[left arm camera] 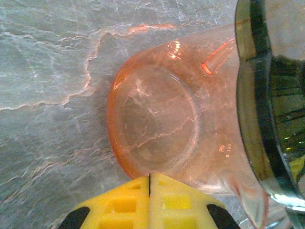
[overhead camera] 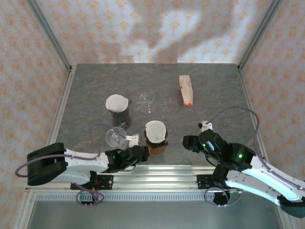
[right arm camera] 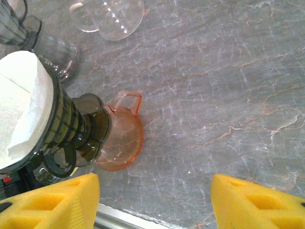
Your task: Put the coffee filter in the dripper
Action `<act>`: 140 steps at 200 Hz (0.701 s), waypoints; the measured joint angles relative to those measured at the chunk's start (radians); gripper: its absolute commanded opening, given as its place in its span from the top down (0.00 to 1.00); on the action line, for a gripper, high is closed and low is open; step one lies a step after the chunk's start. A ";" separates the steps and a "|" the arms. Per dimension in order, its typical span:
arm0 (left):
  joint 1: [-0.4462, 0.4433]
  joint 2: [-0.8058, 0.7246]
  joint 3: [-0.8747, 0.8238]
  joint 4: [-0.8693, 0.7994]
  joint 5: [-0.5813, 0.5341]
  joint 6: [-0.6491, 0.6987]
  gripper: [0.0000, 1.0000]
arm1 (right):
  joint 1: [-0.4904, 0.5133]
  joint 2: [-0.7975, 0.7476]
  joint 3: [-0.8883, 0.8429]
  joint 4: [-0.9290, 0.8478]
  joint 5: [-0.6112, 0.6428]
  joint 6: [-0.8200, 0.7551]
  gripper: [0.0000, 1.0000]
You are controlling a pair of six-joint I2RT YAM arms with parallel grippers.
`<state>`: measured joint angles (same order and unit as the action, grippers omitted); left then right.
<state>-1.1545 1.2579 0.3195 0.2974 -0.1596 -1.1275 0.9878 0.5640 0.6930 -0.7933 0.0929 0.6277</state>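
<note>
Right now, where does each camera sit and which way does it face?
Top: above and behind, looking down on the table; left arm and right arm show.
Left wrist: low, close on the pink jug; shut left claw at bottom.
Right wrist: higher, angled down at the dripper holding a filter; open right claw at bottom.
Shared: both wrist views show the pink jug.

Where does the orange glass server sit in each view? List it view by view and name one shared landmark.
Top external: the orange glass server is near centre at the table's near edge, between the arms.
Left wrist: the server spans the middle of the picture.
Right wrist: the server is lower left of centre, handle toward the top.
Shared landmark: the dark dripper standing on it, holding a white filter.
</note>
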 measured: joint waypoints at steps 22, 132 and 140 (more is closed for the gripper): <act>0.012 0.050 0.026 0.030 0.014 0.002 1.00 | 0.000 -0.017 0.000 -0.006 0.013 0.001 0.37; 0.074 0.343 0.248 0.146 0.090 0.033 1.00 | 0.000 -0.089 0.000 -0.077 0.092 0.039 0.37; 0.084 0.356 0.261 0.149 0.097 0.036 1.00 | 0.000 -0.092 0.000 -0.083 0.097 0.042 0.37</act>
<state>-1.0706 1.6135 0.5808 0.4461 -0.0624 -1.0912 0.9878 0.4717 0.6926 -0.8761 0.1902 0.6697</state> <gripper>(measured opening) 0.051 0.629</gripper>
